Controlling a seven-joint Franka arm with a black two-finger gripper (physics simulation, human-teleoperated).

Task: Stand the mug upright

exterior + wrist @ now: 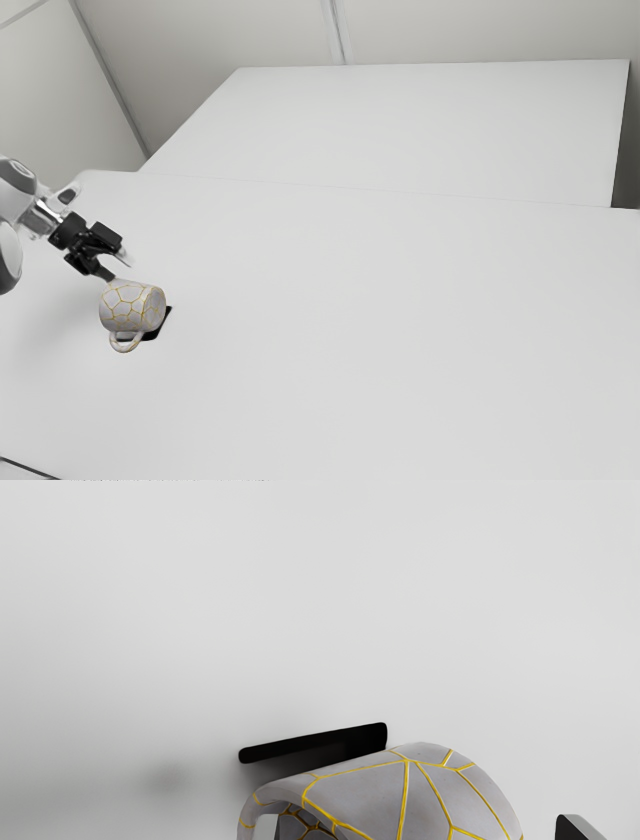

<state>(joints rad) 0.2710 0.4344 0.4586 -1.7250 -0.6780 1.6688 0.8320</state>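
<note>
The grey-white mug with yellow lines [130, 305] lies tipped over near the exterior view's left, its handle toward the view's bottom edge. Just above it is the gripper [114, 266], one fingertip close to the mug's upper-left end. In the wrist view the mug [370, 795] reaches between the widely parted fingertips of the gripper [424, 827]. One fingertip overlaps the mug's dark opening; whether it touches the wall I cannot tell. A visible gap separates the other fingertip from the mug's outer side. Part of the mug is cut off by the wrist view's edge.
A flat black piece [162, 323] lies against the mug on the white table [380, 330]; the black piece [320, 742] is partly covered by the mug in the wrist view. Behind the table stands a white block-like surface [400, 130]. A dark line crosses the exterior view's lower-left corner.
</note>
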